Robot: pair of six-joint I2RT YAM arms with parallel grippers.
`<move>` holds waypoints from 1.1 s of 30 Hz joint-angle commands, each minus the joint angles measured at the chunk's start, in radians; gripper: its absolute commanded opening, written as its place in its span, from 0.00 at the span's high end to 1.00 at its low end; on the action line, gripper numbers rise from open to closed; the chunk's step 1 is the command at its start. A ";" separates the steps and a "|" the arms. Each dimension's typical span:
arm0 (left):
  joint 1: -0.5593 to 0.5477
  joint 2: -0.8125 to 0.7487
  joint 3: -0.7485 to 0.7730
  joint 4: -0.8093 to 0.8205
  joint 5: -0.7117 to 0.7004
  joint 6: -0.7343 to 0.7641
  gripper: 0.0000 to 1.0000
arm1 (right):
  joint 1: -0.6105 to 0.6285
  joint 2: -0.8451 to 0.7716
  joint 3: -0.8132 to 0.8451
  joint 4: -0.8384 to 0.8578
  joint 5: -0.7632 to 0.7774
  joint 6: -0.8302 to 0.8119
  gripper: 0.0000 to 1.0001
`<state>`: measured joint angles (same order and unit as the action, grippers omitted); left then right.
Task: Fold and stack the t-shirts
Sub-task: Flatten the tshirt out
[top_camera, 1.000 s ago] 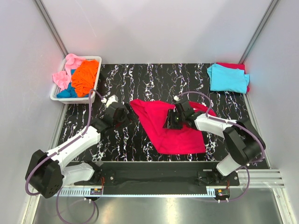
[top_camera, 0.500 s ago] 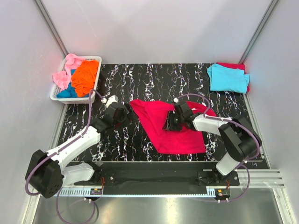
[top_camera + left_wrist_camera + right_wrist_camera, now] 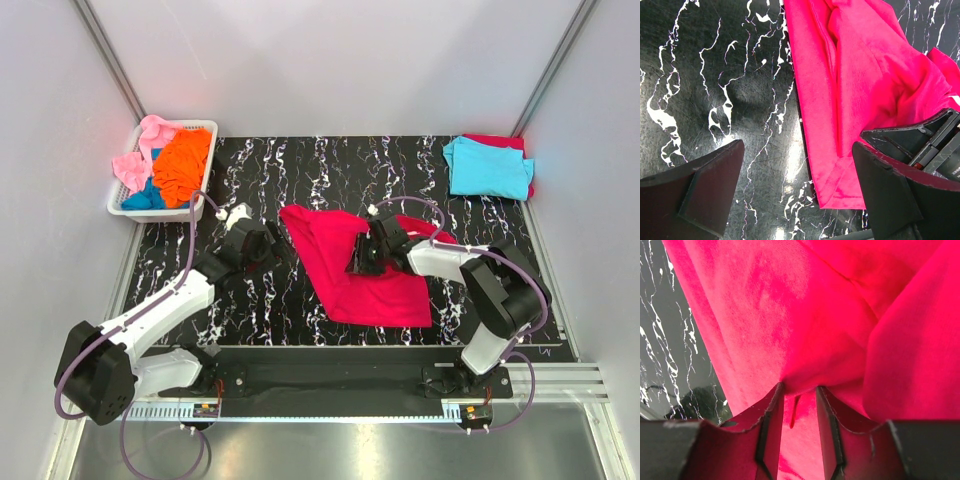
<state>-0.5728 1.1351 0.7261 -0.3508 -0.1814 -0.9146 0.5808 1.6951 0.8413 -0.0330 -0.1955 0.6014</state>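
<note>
The crimson-red t-shirt [image 3: 350, 285] is spread on the black marbled table [image 3: 300, 170] at the middle of the top view. A fold of it is pinched between the narrowed jaws of the right gripper [image 3: 800, 388]. The left gripper [image 3: 797, 146] is held wide apart over the table, beside the shirt's left edge.

Bare marbled table [image 3: 330, 170] lay open upper middle; white basket [image 3: 209, 168] blocked upper left, cyan t-shirt [image 3: 488, 167] upper right, crimson-red t-shirt [image 3: 335, 255] centre.
</note>
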 commanded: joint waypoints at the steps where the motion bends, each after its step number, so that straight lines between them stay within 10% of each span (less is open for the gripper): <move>1: 0.007 -0.005 0.004 0.013 -0.023 0.016 0.05 | 0.008 -0.035 0.030 -0.037 0.059 -0.022 0.60; 33: 0.007 0.002 -0.013 0.026 -0.023 0.010 0.05 | 0.073 -0.009 0.084 -0.081 -0.093 -0.046 0.59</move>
<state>-0.5709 1.1431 0.7258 -0.3504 -0.1810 -0.9134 0.6319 1.6722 0.8867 -0.1188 -0.2573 0.5724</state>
